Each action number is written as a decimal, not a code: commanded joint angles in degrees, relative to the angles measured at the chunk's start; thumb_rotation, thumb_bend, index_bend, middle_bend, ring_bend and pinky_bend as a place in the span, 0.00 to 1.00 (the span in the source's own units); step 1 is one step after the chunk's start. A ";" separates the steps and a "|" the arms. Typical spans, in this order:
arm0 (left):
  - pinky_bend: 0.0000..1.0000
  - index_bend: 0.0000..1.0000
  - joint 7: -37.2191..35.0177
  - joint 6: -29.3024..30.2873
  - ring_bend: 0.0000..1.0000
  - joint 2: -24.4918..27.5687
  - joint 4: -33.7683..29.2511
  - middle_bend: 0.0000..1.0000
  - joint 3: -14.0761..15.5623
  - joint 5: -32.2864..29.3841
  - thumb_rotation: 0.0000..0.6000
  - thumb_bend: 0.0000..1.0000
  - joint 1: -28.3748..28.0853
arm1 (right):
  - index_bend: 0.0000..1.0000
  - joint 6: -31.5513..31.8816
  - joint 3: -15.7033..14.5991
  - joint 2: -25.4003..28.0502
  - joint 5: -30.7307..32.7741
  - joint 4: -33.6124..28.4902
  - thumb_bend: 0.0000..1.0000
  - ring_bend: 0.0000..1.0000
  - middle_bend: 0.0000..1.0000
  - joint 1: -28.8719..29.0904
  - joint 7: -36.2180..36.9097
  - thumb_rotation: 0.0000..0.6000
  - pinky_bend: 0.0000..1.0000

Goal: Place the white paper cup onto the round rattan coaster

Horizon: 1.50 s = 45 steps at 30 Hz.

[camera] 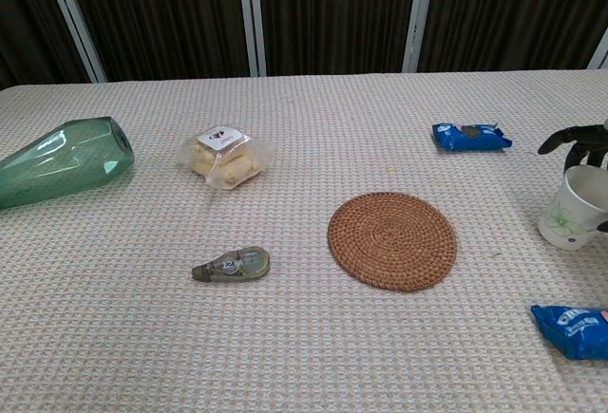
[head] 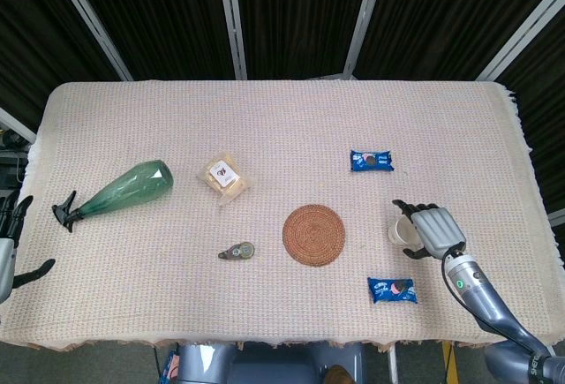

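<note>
The white paper cup [head: 400, 229] stands on the tablecloth right of the round rattan coaster [head: 313, 235], a cup's width away from it. My right hand [head: 431, 230] is against the cup's right side, its fingers [head: 408, 207] curled over the far rim and its thumb on the near side. The hand hides part of the cup. In the chest view the cup [camera: 575, 210] leans slightly at the right edge, with dark fingertips [camera: 568, 137] above its rim. My left hand [head: 11, 244] hangs off the table's left edge, fingers apart and holding nothing.
A blue cookie packet [head: 391, 290] lies just in front of the cup and another [head: 371, 161] behind it. A correction tape [head: 237, 251], a wrapped snack [head: 224, 176] and a green glass bottle [head: 124, 189] on its side lie left of the coaster.
</note>
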 commanded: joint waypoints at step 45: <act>0.00 0.00 0.55 -3.71 0.00 -0.47 1.32 0.00 -1.40 -5.09 1.00 0.00 -1.34 | 0.09 1.92 2.22 -12.87 26.34 -15.85 0.07 0.25 0.24 23.55 -36.73 1.00 0.30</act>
